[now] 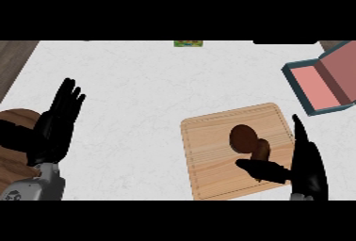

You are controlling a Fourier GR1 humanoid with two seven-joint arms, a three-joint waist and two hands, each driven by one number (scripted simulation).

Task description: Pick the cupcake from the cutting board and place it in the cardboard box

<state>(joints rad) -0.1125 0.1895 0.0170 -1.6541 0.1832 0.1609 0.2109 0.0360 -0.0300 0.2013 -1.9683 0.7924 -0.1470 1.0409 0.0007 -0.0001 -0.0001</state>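
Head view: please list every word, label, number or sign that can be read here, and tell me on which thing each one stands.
There is no readable text.
The cutting board, the cupcake and the cardboard box carry no writing.
A small green and yellow object at the counter's far edge may be printed, but it is too small and blurred to read.
A grey forearm shows a dark mark, not legible.

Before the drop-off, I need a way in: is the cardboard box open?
Open: the cardboard box shows its pink inside, flap folded back.
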